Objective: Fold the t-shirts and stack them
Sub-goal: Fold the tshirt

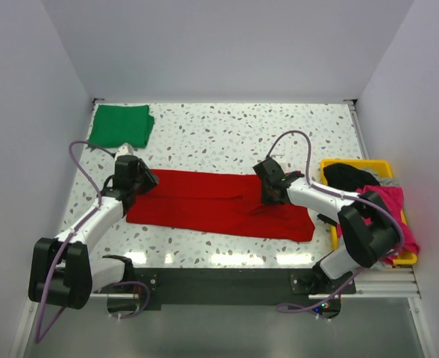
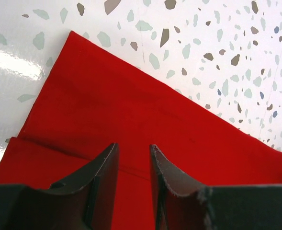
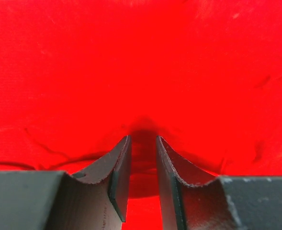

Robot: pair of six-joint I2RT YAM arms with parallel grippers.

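Observation:
The red t-shirt (image 1: 204, 203) lies folded into a long strip across the middle of the table. The green t-shirt (image 1: 121, 124) lies folded at the far left corner. My left gripper (image 1: 146, 181) is at the strip's left end; in the left wrist view (image 2: 133, 146) its jaws stand a little apart over flat red cloth (image 2: 131, 105). My right gripper (image 1: 270, 195) is over the strip, right of the middle. In the right wrist view (image 3: 143, 138) its jaws stand a little apart at a puckered ridge of red cloth (image 3: 141, 62).
A yellow tray (image 1: 332, 163) stands at the right edge and holds a black garment (image 1: 349, 175) and a magenta one (image 1: 389, 209). White walls enclose the table on the left, far and right sides. Speckled tabletop (image 1: 241, 134) shows between the shirts.

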